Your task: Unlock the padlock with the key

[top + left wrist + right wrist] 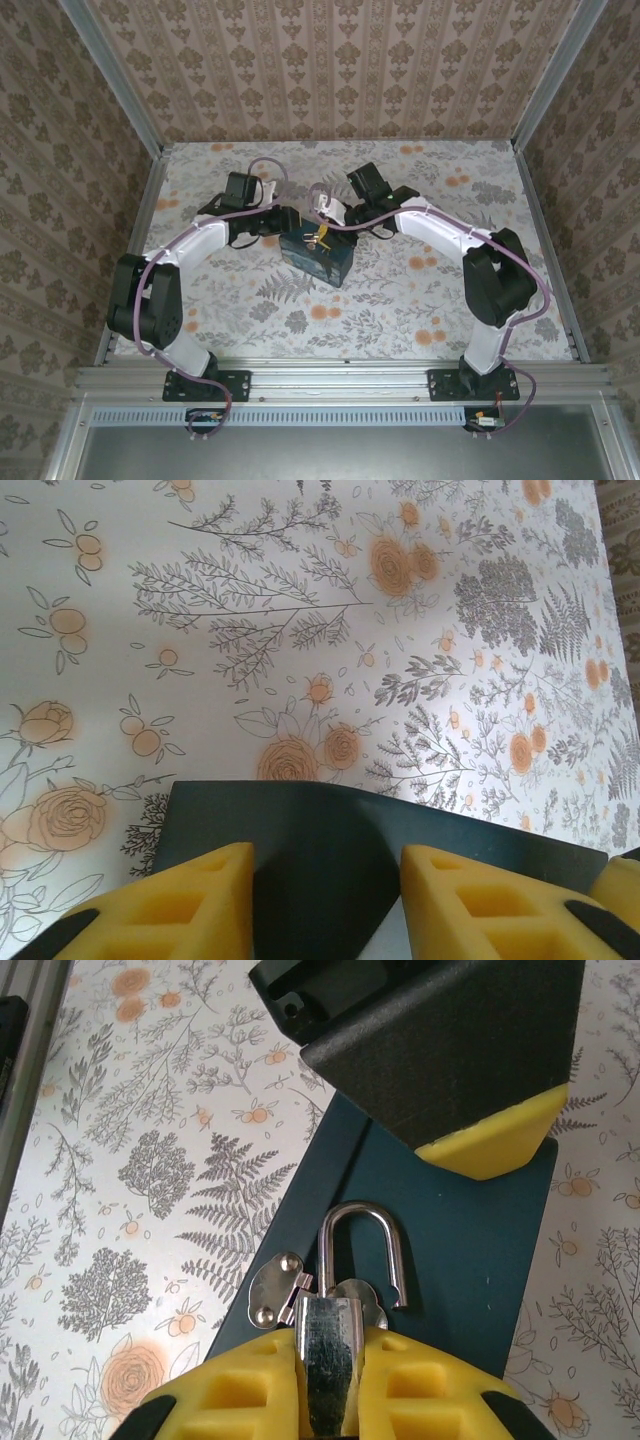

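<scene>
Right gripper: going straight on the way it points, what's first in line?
Probably a yellow-tipped finger of the left gripper, just past the shackle of the gripped padlock, above the blue tin. Height gap unclear.

Small silvery padlock, shackle's notched end free, above blue tin

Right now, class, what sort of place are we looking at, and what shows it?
Probably a robot test cell: left arm and right arm bolted to a metal rail, patterned walls boxing in a floral table, and a tin with a padlock set as the exercise.
</scene>
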Controlling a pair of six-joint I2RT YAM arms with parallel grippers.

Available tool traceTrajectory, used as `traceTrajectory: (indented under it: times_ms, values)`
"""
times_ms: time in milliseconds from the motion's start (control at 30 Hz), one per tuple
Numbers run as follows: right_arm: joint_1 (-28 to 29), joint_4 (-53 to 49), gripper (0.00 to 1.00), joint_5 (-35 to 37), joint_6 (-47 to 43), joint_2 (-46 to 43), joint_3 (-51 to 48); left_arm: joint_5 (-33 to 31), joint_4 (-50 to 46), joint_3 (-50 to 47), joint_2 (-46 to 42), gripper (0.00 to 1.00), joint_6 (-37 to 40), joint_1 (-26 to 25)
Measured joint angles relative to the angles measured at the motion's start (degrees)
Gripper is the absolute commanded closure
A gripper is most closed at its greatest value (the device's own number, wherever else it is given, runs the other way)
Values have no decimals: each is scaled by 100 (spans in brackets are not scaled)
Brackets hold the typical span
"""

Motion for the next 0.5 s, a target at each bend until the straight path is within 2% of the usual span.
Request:
traceTrajectory:
  times_ms: [267, 433, 500]
  values:
    - [-48, 1270, 99, 284, 708, -680, -1010, 520, -356, 9, -188, 46, -66, 247]
    - [-166, 1858, 97, 850, 1429, -1231, -1349, 658, -503, 170, -457, 46, -63, 433]
    - [-184, 1947, 96, 1303, 1742, -1427, -1414, 649, -544, 170, -551, 46, -63, 494]
